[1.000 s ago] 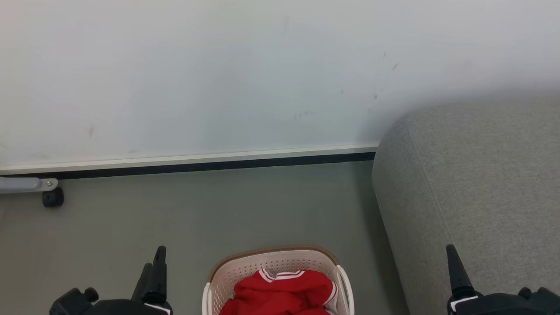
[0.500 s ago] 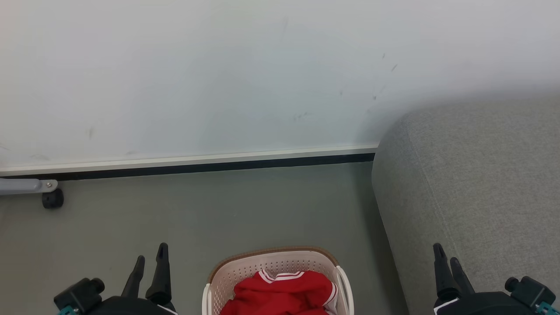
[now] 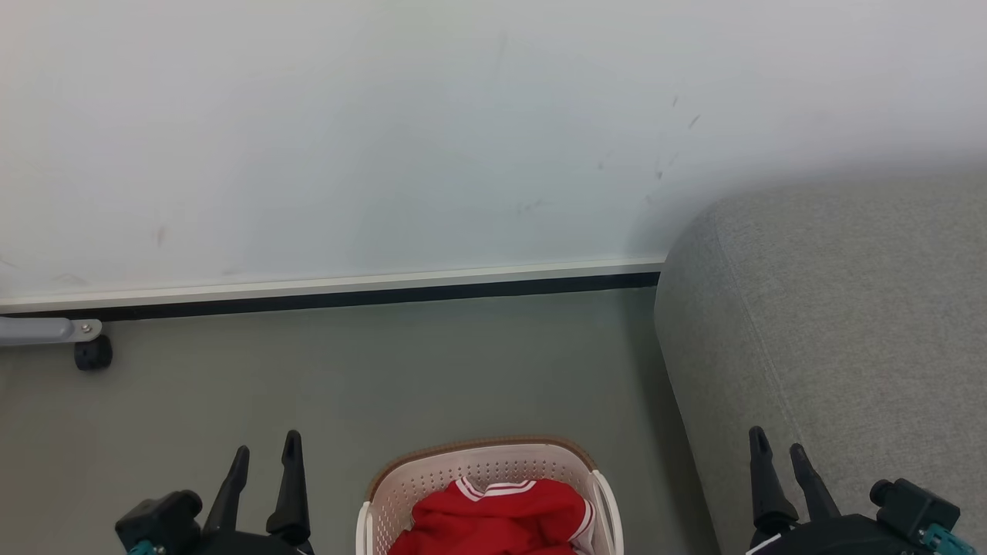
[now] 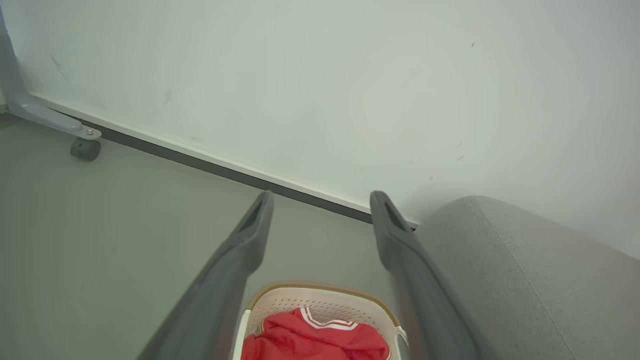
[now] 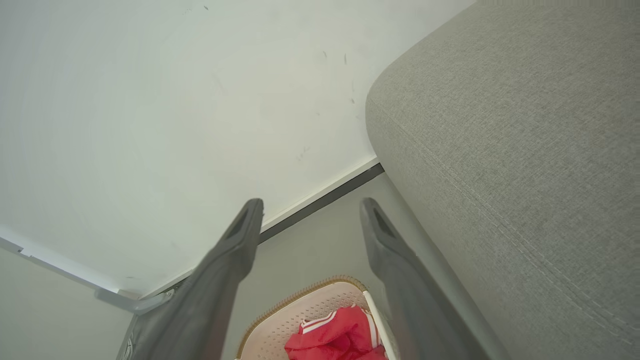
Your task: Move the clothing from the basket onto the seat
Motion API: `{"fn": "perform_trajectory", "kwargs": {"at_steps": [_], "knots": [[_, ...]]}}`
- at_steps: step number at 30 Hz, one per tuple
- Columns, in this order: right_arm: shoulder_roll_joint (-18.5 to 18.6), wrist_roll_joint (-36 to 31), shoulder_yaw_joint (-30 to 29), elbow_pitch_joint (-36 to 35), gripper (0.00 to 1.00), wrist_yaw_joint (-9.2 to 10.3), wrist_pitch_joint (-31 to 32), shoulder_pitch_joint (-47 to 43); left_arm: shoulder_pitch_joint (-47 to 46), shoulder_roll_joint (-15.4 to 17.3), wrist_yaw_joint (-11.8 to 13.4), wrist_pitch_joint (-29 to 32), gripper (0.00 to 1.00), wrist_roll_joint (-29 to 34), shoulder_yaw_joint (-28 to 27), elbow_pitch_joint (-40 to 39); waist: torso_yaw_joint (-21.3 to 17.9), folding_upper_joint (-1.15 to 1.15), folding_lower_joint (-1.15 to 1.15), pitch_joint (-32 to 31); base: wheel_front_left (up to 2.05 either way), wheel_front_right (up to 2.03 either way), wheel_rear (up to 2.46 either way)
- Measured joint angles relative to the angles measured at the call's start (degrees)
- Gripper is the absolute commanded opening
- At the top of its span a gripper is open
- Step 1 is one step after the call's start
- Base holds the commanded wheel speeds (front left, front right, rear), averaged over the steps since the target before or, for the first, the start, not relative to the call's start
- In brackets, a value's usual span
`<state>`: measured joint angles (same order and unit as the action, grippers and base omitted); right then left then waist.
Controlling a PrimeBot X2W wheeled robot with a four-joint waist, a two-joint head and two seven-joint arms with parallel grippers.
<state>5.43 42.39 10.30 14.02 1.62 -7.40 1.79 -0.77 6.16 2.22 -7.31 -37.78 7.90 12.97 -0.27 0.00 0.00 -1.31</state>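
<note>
Whole job ahead: the soft bright red clothing (image 3: 493, 515) lay bunched in the cream perforated plastic basket (image 3: 478, 462) beside the light grey fabric seat (image 3: 848, 324); left gripper (image 3: 267, 445) and right gripper (image 3: 777, 441) hung spread apart, empty.

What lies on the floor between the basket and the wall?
Nothing: in the head view the grey floor is bare from the basket up to the dark strip under the wall.
</note>
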Motion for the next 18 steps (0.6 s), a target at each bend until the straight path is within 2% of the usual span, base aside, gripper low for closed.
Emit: {"fn": "perform_trajectory", "kwargs": {"at_steps": [18], "knots": [[1.18, -14.25, 3.56, -1.00, 1.00, 2.43, -3.97, -0.66, 1.44, 0.20, 2.67, -4.17, 1.00, 14.33, 1.20, -0.64, 0.00, 0.00, 0.00, -0.25, 0.00, 0.00, 0.00]]}}
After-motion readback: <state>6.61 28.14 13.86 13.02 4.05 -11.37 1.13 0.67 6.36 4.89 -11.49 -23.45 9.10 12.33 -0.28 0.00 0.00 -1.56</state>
